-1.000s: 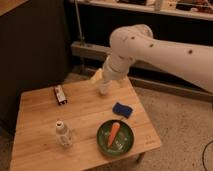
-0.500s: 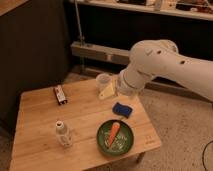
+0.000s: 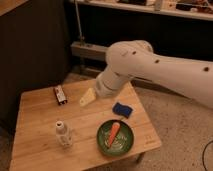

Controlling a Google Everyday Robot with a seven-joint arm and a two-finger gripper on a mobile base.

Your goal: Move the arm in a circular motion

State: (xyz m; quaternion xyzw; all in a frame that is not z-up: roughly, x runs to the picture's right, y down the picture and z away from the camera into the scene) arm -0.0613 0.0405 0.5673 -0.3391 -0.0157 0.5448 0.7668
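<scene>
- the arm (image 3: 150,62), glossy white with thick rounded segments and small dark holes, comes in from the right edge and bends down over the back of the wooden tabletop (image 3: 35,115).
- its cream-yellow gripper (image 3: 87,98) points down and to the left, above the middle of the tabletop, between the dark packet (image 3: 60,94) and the blue sponge (image 3: 121,109).
- whether the gripper is clenched or released cannot be told; nothing shows in its grasp.
- the dark packet lies near the back left of the tabletop.
- a small white bottle (image 3: 62,134) stands upright toward the front left.
- a green plate (image 3: 101,142) sits at the front right with a carrot (image 3: 114,133) on it, and the blue sponge lies just behind the plate.
</scene>
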